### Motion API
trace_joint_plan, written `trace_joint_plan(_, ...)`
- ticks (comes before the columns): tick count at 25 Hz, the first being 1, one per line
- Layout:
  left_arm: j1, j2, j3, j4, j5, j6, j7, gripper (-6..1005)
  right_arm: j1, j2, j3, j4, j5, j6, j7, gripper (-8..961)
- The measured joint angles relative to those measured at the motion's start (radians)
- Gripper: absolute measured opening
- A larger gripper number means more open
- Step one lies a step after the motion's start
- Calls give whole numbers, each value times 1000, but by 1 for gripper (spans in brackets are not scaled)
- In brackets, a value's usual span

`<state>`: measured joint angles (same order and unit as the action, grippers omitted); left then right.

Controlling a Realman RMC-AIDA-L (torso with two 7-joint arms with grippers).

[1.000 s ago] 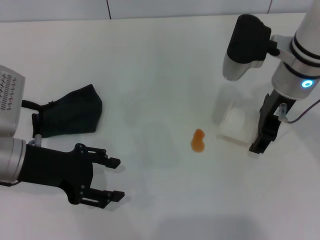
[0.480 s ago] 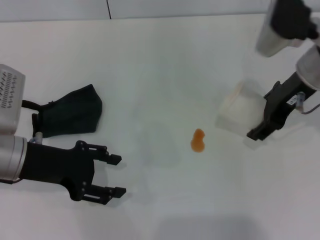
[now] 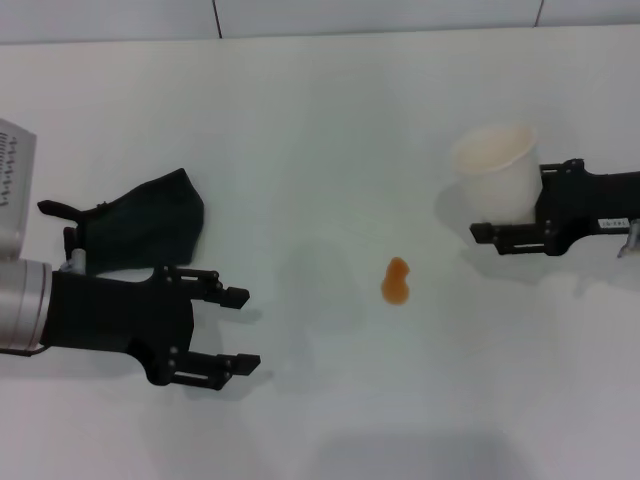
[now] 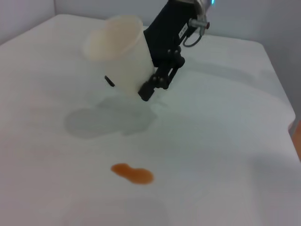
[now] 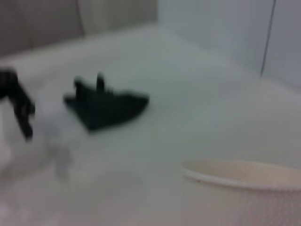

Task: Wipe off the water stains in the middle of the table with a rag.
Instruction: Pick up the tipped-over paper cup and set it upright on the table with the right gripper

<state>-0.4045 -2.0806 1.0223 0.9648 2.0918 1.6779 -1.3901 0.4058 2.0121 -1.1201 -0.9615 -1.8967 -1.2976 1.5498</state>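
The water stain (image 3: 397,281) is a small orange-brown blot in the middle of the white table (image 3: 330,130); it also shows in the left wrist view (image 4: 132,173). The dark rag (image 3: 140,225) lies at the table's left, also seen in the right wrist view (image 5: 106,106). My left gripper (image 3: 240,330) is open and empty, in front of the rag and left of the stain. My right gripper (image 3: 512,207) is shut on a whitish cup (image 3: 495,180), mouth up, right of the stain; the left wrist view shows the cup (image 4: 117,56) slightly tilted above its shadow.
A wall edge runs along the table's far side (image 3: 300,30). The table's right edge (image 4: 282,94) shows in the left wrist view. The left gripper (image 5: 19,101) shows far off in the right wrist view.
My right gripper rose a little, turning the cup from tipped over to mouth up. My left gripper crept slightly right. The stain and rag stayed put.
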Motion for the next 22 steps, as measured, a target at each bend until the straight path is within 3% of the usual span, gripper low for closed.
trace_joint_plan(6,8,0,9,0,11,7,-5,751,-15,0,14,240,320,6,-347,725)
trace_joint_plan(16,4,-1,13,0,16,9,-5,751,9,8,10,602,696,18,-845,743)
trace_joint_plan(22,5,-1,13,3,16,9,-6,750,35,13,9,741,758,36,-1023,754)
